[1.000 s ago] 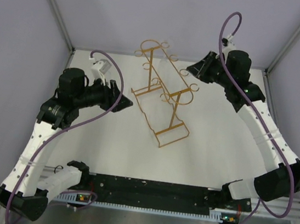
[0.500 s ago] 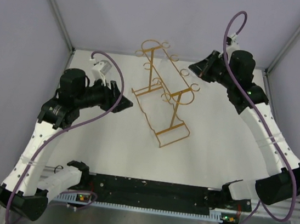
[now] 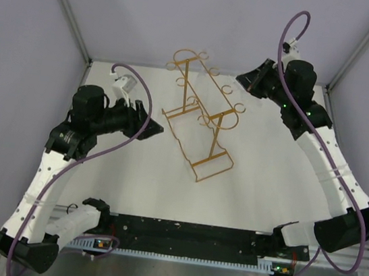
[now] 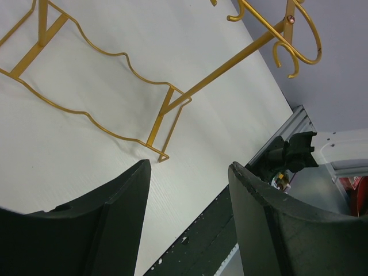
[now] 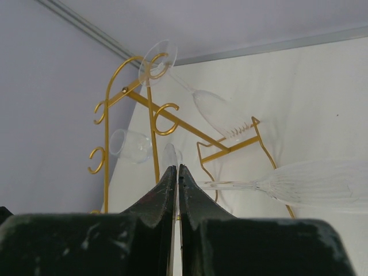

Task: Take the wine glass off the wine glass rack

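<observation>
Tabletop of matt white board (image 3: 130, 185) carries, at its middle, the thin gold-orange wire wine glass rack (image 3: 213, 138) with its curled loops and wavy-edged base. The black left gripper (image 3: 153, 126) is held just left of the rack, and its fingers are spread wide with nothing between them. The black right gripper (image 3: 243, 79) is held at the rack's far right, and its fingers (image 5: 164, 190) are pressed together on the thin stem of a clear glass.

Another clear stemmed wine glass (image 5: 220, 117) is hung on the rack, its flat foot caught in a curled loop at the top of a post and its bowl slanting away below. Two further clear glass shapes are seen close by, one of them the glass in the right gripper.

Trouble is judged likely from two causes. The light frame could be shoved or tipped by a stray finger. The foot could catch if pulled against the loop rather than slid out through its opening, and the glass could be dropped.

From overhead both arms and the rack's position are given, yet the glass cannot be made out. It is shown only by the right wrist view. The rack's base, posts and some of its top loops are shown by the left wrist view.
</observation>
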Motion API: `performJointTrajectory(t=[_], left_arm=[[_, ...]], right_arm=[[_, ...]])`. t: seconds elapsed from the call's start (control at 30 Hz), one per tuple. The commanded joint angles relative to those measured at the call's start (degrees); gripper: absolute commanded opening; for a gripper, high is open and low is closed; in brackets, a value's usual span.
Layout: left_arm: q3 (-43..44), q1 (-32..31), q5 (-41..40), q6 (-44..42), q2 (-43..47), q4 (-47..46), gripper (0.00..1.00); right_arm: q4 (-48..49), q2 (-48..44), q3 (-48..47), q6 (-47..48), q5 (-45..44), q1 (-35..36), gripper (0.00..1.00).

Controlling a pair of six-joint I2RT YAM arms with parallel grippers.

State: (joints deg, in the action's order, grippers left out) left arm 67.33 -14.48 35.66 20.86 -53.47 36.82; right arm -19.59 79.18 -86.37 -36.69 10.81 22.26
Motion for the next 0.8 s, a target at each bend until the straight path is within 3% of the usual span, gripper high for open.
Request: performJointTrajectory(t=[0.0,0.3,0.57,0.63,0.77], left_arm=[[1.8,0.2,1.9,0.1,1.8,-1.3,0.62],[3.2,0.2,5.5,3.4,4.0,-1.7,0.62],[0.5,0.2,14.5,17.3,7.5,-12.7,0.63],[-0.1,0.2,16.7,20.6,8.4,-16.1,0.62],[-0.5,0.2,19.5,25.9,9.1,-20.2,0.63]], right_arm=[[1.8,-1.0,-5.3,1.4,-3.7,-0.6,0.00],[-1.2,-6.0,-8.7,9.5,0.8,-0.6,0.00],[-6.0,-15.7,-6.7,21.7,19.0,-0.5,0.00],[-8.2,-17.1,-7.1,25.7,23.5,1.1,0.00],[-14.7,-18.5,-8.8,35.1,22.4,8.9,0.00]])
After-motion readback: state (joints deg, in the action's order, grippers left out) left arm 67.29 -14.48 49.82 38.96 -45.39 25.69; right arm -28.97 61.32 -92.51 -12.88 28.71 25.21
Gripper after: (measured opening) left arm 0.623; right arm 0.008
